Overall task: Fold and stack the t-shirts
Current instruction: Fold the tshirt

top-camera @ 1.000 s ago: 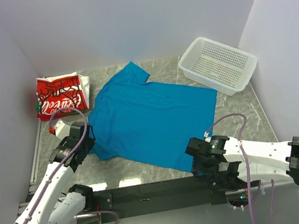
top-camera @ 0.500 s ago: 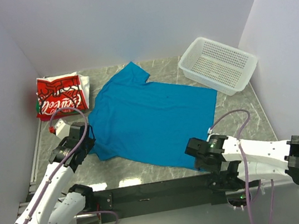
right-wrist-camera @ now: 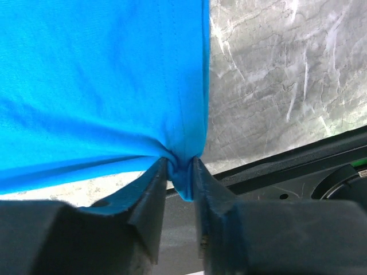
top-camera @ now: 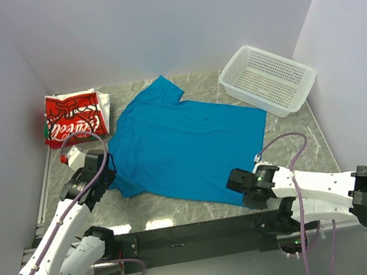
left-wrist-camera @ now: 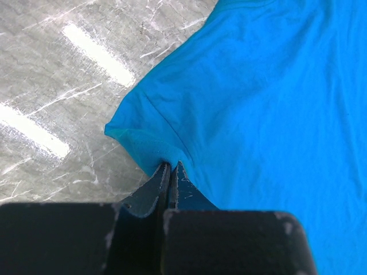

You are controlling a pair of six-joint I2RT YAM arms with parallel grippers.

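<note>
Reaches the left arm [top-camera: 58, 225] up to the near-left corner of the blue t-shirt [top-camera: 184, 144]. Holds the left gripper [left-wrist-camera: 170, 166] raised at that edge, fingers [left-wrist-camera: 152, 192] pressed flat together on the cloth. Lays the right arm [top-camera: 323, 192] low across toward the shirt's near-right corner. Tips the right gripper [right-wrist-camera: 182, 163] down there, fingers [right-wrist-camera: 150, 200] squeezing a bunched fold, apparently from both sides.

A plain bright-blue t-shirt [top-camera: 184, 144] lies spread open and unfolded in the middle of the counter [top-camera: 294, 138]. It sits skewed, with one sleeve pointing to 12 o'clock and its near corners puckered. At its 10 o'clock, just apart, sits a folded red-and-white t-shirt [top-camera: 73, 117] with white script lettering.
</note>
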